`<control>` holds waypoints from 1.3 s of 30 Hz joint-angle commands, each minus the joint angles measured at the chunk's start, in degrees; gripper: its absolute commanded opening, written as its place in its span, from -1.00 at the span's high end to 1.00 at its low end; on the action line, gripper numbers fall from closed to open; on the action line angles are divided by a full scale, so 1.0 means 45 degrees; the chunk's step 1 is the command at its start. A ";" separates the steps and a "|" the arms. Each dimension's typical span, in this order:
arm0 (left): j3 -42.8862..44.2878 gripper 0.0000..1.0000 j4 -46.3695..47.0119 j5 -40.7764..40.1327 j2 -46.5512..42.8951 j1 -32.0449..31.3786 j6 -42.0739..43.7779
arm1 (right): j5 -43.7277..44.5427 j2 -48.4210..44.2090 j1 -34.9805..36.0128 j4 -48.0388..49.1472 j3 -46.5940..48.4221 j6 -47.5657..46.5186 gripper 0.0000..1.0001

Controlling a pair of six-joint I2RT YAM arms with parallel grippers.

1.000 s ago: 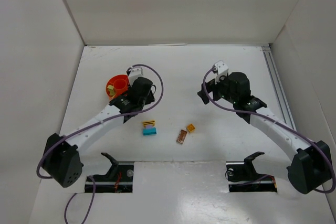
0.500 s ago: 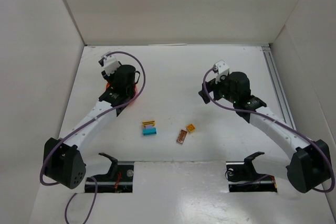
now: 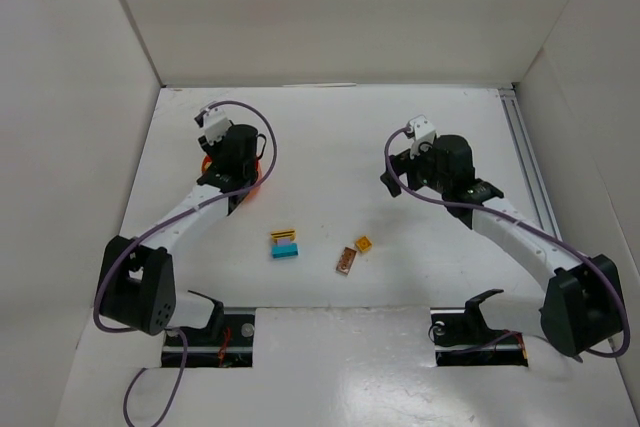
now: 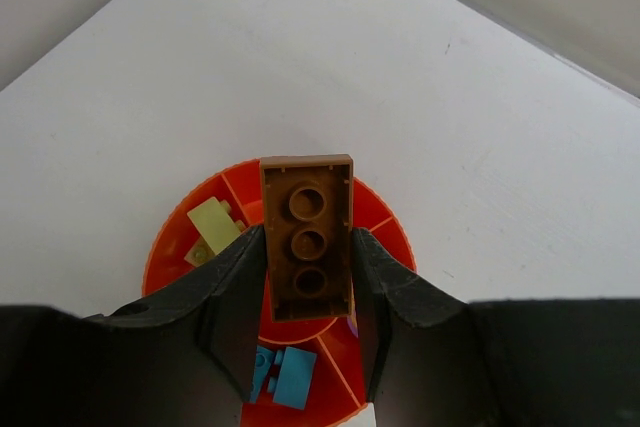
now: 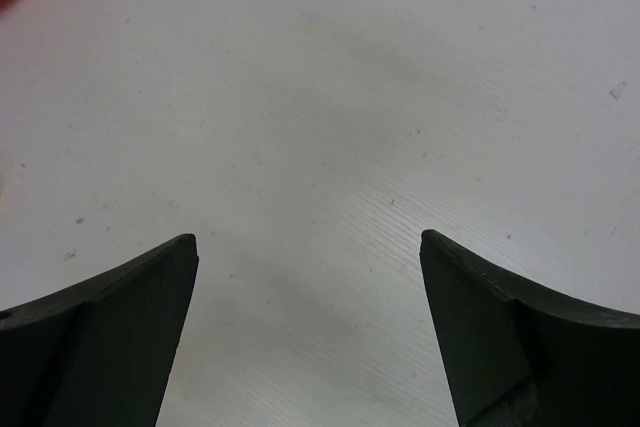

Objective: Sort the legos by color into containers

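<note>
Above the orange bowl [image 4: 165,247], the left gripper [image 4: 307,247] clamps a brown brick [image 4: 307,232] by its long sides: rigid, light, probably slick. The right gripper [image 5: 308,247] gapes empty.

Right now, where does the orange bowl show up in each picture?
Top external: left of centre, orange bowl mostly hidden under the left arm.
Left wrist: bottom centre, beneath the gripped brown brick.
Right wrist: a sliver in the top-left corner.
Shared landmark: the white table.
</note>
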 commanded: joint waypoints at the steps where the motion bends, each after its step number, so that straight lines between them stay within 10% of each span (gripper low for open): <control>1: -0.0183 0.62 0.0647 -0.0214 0.0140 0.0032 -0.0373 | -0.0127 0.0021 -0.0094 0.0483 0.0545 -0.0144 -0.93; 20: -0.0808 0.58 0.0022 -0.0938 0.0767 0.0032 -0.1566 | -0.0361 0.0256 -0.0445 0.0483 0.0545 -0.0144 -0.93; 27: -0.0943 0.10 -0.0095 -0.0334 0.0337 0.0032 -0.1566 | -0.0478 0.0139 -0.0445 0.0483 0.0428 -0.0144 -0.93; 34: -0.0945 0.05 -0.0388 0.0699 -0.1028 0.0032 -0.1566 | -0.0478 -0.0095 -0.0445 0.0599 0.0311 0.0091 -0.93; 39: -0.0187 -0.98 -0.1810 0.2048 -0.2201 0.0186 -0.1449 | -0.0594 -0.0368 -0.0445 0.0600 0.0057 0.0091 -0.93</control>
